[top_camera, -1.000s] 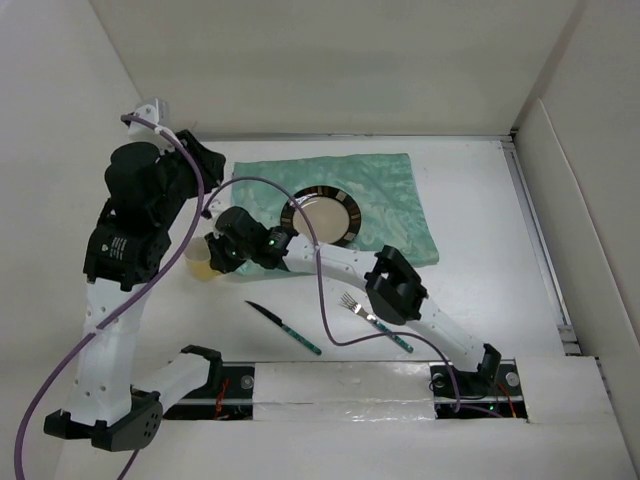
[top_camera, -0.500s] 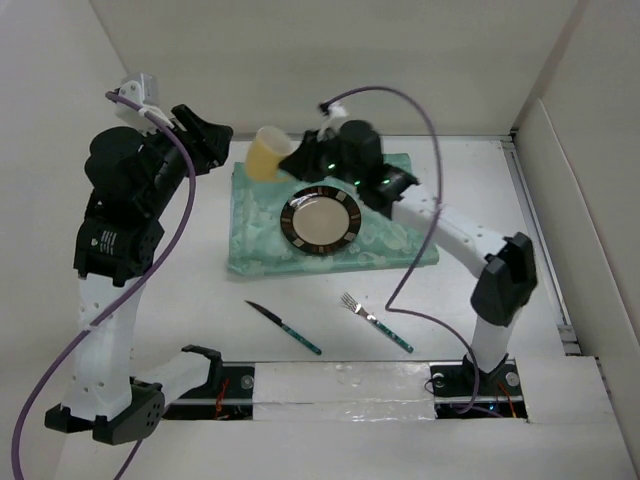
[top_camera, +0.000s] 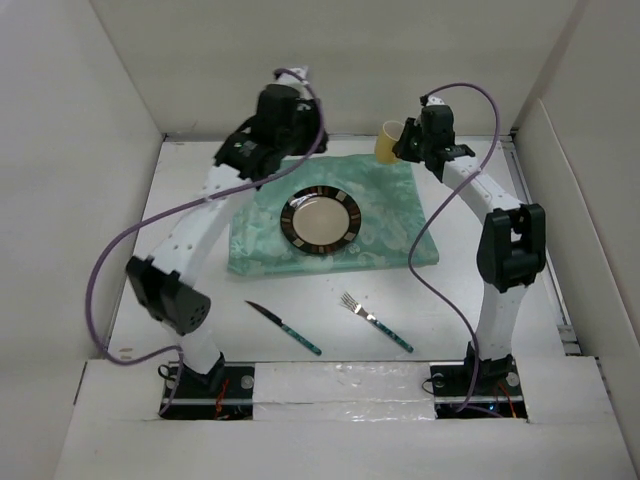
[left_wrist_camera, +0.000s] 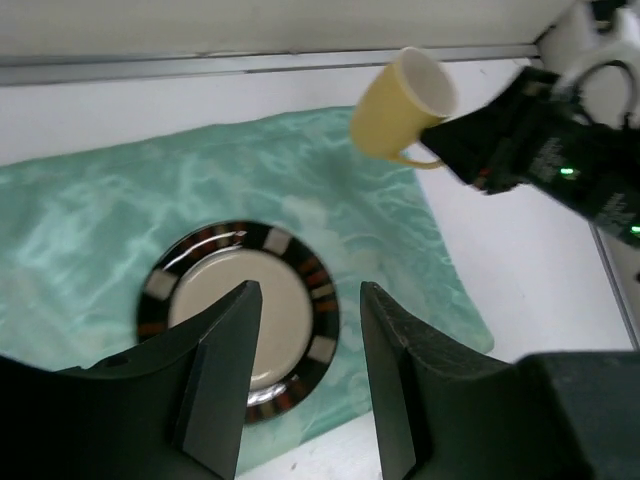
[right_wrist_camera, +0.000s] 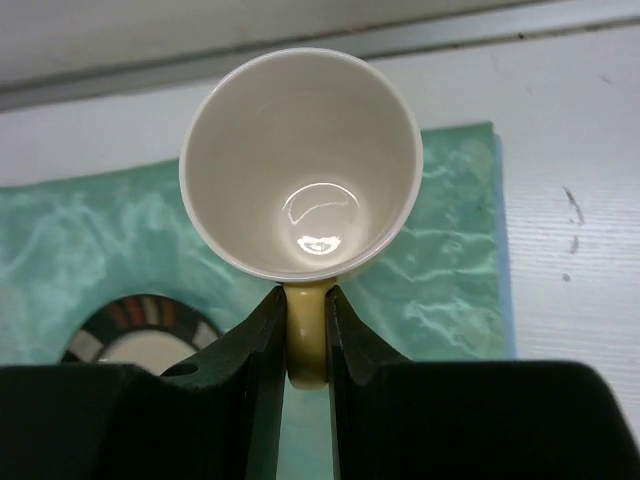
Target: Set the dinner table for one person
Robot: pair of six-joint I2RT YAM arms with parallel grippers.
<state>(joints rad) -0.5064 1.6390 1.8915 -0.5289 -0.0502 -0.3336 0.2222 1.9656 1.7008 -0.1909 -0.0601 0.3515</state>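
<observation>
Looking at your right tool (right_wrist_camera: 305,312) first: it's clenched on the handle of the yellow mug (right_wrist_camera: 300,160), fingers pinching the handle from both sides, w/ the mug's mouth facing the wrist cam; in the left wrist view the mug hangs tilted over the far right corner of the mint-green cloth (top_camera: 390,200), and it looks clear of the cloth, tho that can't be told for sure; your left tool (left_wrist_camera: 305,300) is released, jaws apart w/ nothing btwn them, hovering over the far left part of the cloth; thru that gap you see the plate (top_camera: 320,220), cream ctr w/ a dark banded rim, sitting flat approx mid-cloth & well apart from the mug; the cloth lies spread flat on the far half of the table (top_camera: 480,300), the big matte white surface boxed in by white walls, which carries everything; on the bare table nearer your arm bases a knife (top_camera: 285,328) w/ a green handle lies at an angle, blade end toward the cloth's near left corner; a fork (top_camera: 375,322) w/ a matching handle lies to its right, tines toward the cloth; knife & fork are apart from each other, and neither touches the cloth or plate.
</observation>
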